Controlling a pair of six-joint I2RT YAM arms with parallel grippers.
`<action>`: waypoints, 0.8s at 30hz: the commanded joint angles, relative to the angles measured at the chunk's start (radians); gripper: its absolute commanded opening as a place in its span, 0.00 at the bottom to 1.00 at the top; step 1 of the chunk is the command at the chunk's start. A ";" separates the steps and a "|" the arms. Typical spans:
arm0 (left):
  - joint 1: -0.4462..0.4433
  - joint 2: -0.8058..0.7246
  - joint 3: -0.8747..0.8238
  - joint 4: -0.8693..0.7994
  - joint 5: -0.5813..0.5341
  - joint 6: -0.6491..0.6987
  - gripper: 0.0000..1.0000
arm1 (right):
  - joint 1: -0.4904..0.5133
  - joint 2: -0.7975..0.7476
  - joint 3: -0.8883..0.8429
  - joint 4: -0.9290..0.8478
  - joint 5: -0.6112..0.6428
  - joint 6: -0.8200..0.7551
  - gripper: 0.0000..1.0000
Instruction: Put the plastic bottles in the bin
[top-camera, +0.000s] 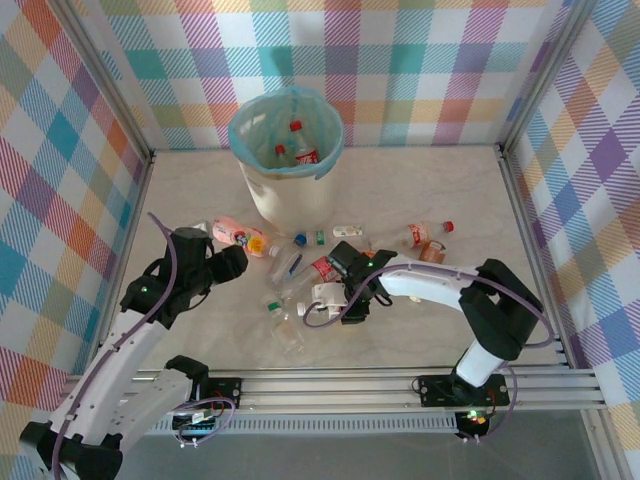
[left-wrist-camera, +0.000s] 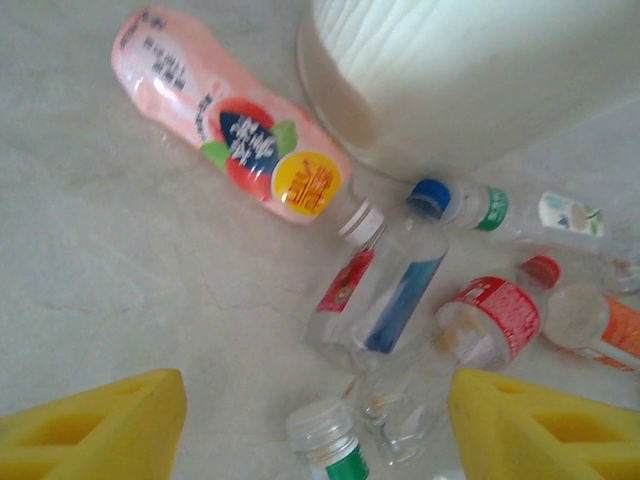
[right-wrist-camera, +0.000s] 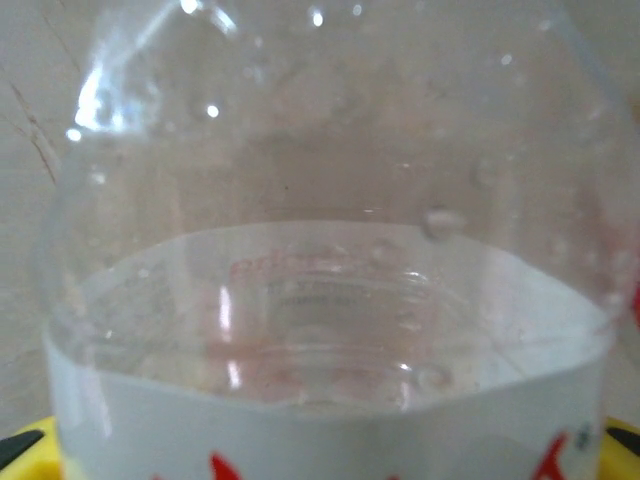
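Tall cream-white cylindrical bin (top-camera: 290, 200), lined with a teal plastic bag, stands at the far centre of the pale marbled table (top-camera: 440, 330). Two red-capped clear bottles (top-camera: 300, 140) lie inside it. The other small plastic bottles (top-camera: 300, 265), clear or pink with red, blue or white caps, lie scattered just before its base. The left gripper (left-wrist-camera: 318, 415) hangs released above them. The right gripper (top-camera: 342, 292) brackets a clear white-labelled bottle (right-wrist-camera: 320, 300); whether it is clenched cannot be told.
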 joint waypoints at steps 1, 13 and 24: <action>-0.006 -0.007 0.058 0.042 -0.010 0.075 0.70 | -0.005 -0.086 0.030 -0.030 -0.047 0.098 0.55; -0.006 -0.075 0.041 0.412 0.399 0.264 0.79 | -0.126 -0.302 0.087 0.004 -0.445 0.341 0.54; -0.037 -0.052 0.110 0.578 0.718 0.293 0.91 | -0.160 -0.325 0.161 0.237 -0.720 0.543 0.52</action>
